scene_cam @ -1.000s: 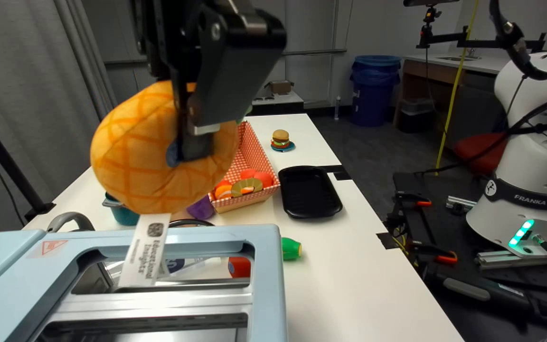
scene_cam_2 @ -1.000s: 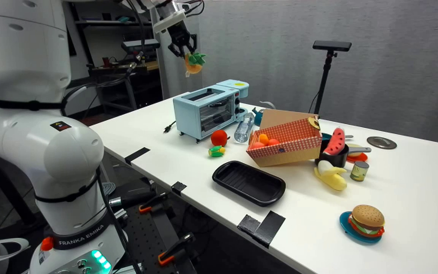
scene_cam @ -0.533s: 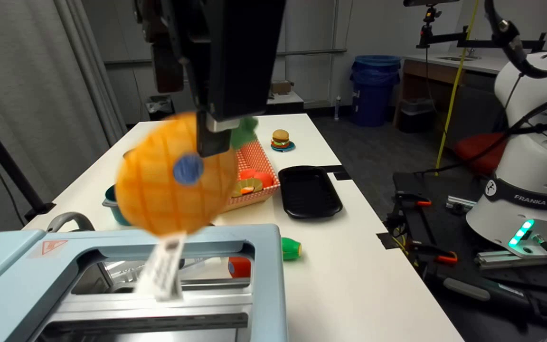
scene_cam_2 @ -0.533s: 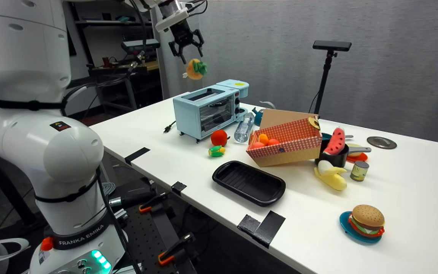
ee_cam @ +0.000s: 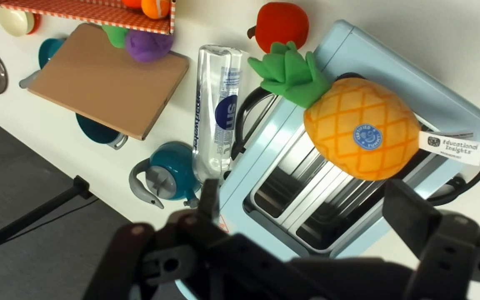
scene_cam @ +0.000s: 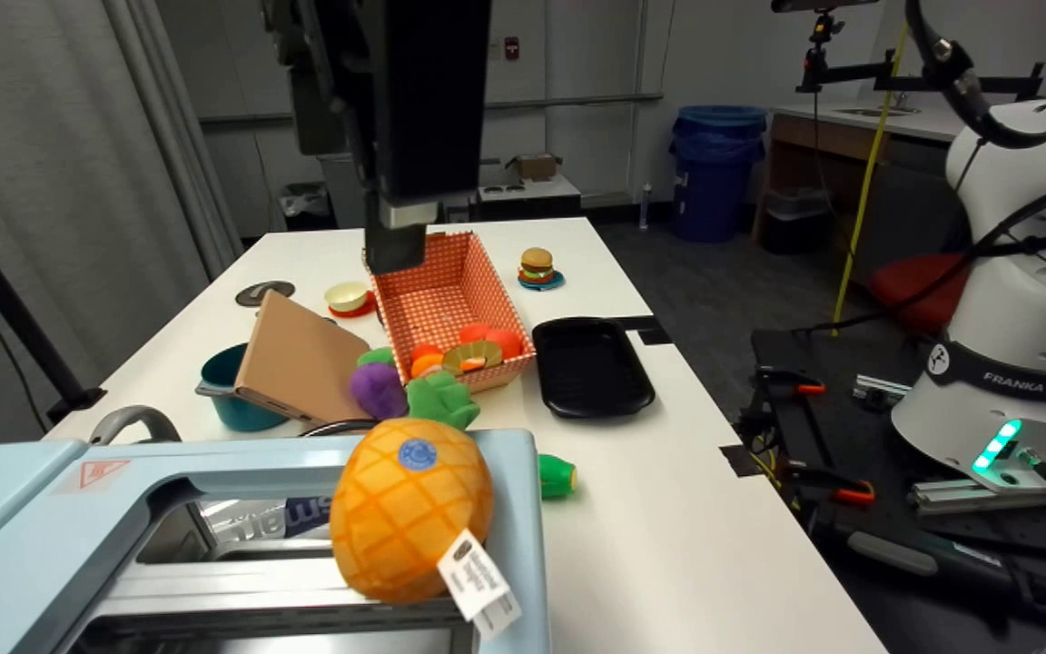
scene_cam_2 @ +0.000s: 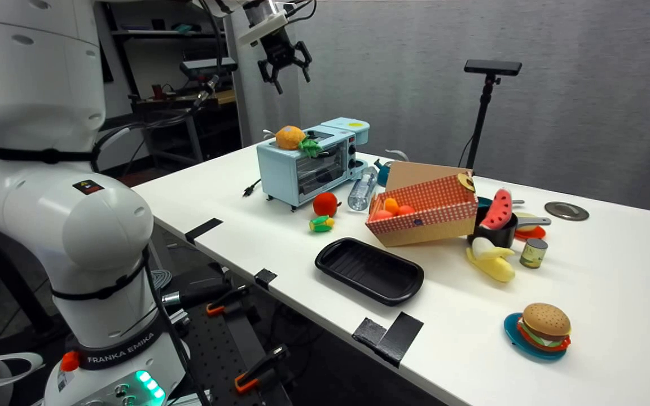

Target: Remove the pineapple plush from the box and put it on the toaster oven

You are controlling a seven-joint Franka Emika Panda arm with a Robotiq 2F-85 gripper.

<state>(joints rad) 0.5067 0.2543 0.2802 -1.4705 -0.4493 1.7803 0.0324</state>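
Note:
The pineapple plush [scene_cam: 400, 509] lies on its side on top of the pale blue toaster oven [scene_cam_2: 277, 172], partly over the slots. Its green leafy top hangs past the oven's front edge, and its white tag points to the rear. Above the oven my gripper [scene_cam_2: 293, 84] hangs open, apart from the plush. In the wrist view, nothing is between the widely spread fingers [ee_cam: 408, 216], and the plush [ee_cam: 361, 129] lies beyond the fingertips. The red-checkered box [scene_cam: 432, 304] stands tilted on the table in an exterior view [scene_cam_2: 424, 223], holding several red and orange toy fruits.
A clear bottle [ee_cam: 217, 112], a teal kettle [ee_cam: 173, 166] and a red toy apple [scene_cam_2: 325, 204] stand close to the oven. Near the box are a brown cardboard flap [ee_cam: 111, 79], a black tray [scene_cam_2: 370, 270] and a pot with a toy watermelon [scene_cam_2: 498, 210].
The gripper opened and let go of the pineapple plush. The plush dropped onto the toaster oven and now rests there on its side, while the gripper shifted slightly away above.

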